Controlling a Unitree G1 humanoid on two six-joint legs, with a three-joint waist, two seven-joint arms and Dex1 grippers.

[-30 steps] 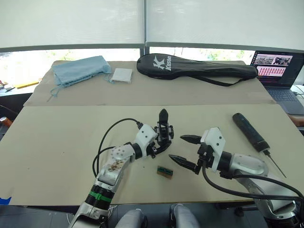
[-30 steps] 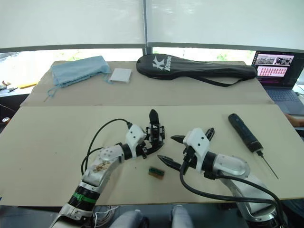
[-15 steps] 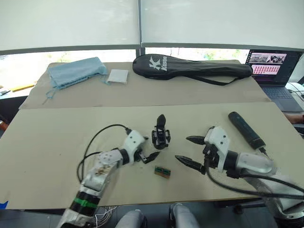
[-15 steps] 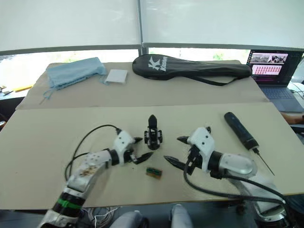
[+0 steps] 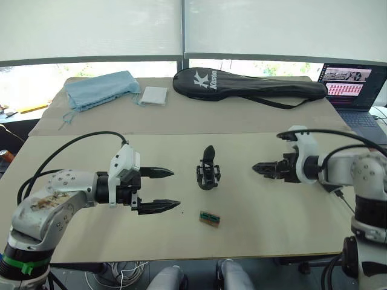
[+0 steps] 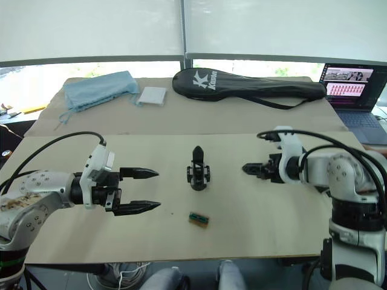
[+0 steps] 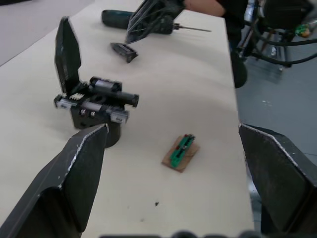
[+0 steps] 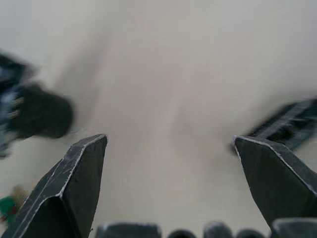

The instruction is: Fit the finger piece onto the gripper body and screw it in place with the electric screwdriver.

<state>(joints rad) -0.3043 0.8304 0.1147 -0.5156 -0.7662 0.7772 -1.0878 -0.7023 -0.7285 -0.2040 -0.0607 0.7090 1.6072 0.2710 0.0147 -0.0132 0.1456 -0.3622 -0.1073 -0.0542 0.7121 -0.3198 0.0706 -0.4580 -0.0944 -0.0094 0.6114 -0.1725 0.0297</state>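
The left end effector (image 5: 156,190) hovers over the desk (image 5: 72,163) with its fingers spread apart and nothing between them, pointing toward the gripper body (image 5: 207,170), which stands upright at mid-desk. The right end effector (image 6: 249,168) also has its fingers apart and holds nothing. The finger piece (image 7: 124,51) lies flat near it. The electric screwdriver (image 7: 141,19) is partly hidden behind the right fingers. A small green-and-tan block (image 5: 210,218) lies near the gripper body.

gripper body (image 6: 197,169) upright mid-table | left gripper (image 6: 140,190) jaws apart
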